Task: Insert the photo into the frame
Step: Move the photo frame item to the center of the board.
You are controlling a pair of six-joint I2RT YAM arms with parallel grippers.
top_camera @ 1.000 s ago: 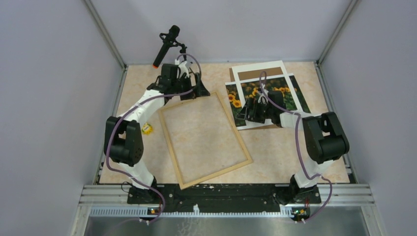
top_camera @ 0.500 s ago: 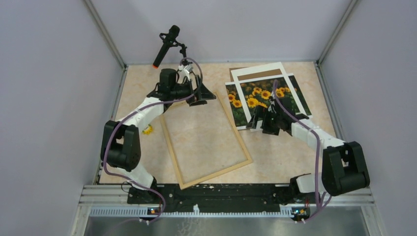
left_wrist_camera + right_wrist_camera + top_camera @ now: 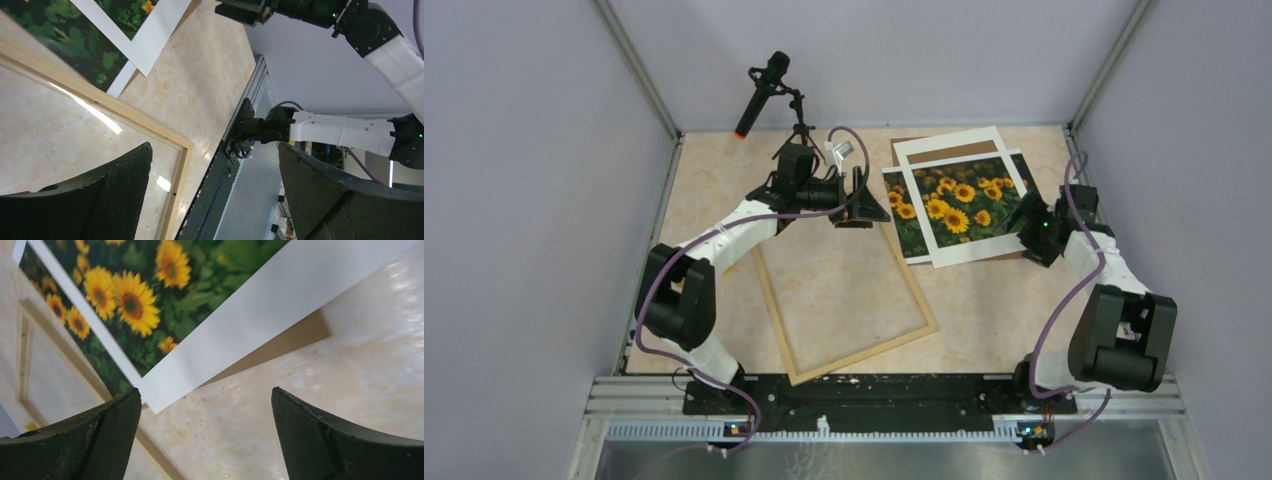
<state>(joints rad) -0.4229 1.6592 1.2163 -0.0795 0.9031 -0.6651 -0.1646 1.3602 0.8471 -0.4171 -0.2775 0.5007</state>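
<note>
Hovering over the frame's far corner with the left gripper spread wide, empty. Same with the right gripper, beside the photo.

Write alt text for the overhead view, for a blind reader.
An empty wooden frame lies centre; a sunflower photo sits under a white mat at back right. The left gripper is open over the frame's far corner, the right gripper open beside the mat.

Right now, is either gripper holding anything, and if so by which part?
Nothing is held. The left gripper is open above the frame's far corner; the right gripper is open beside the photo, nothing between its fingers.
</note>
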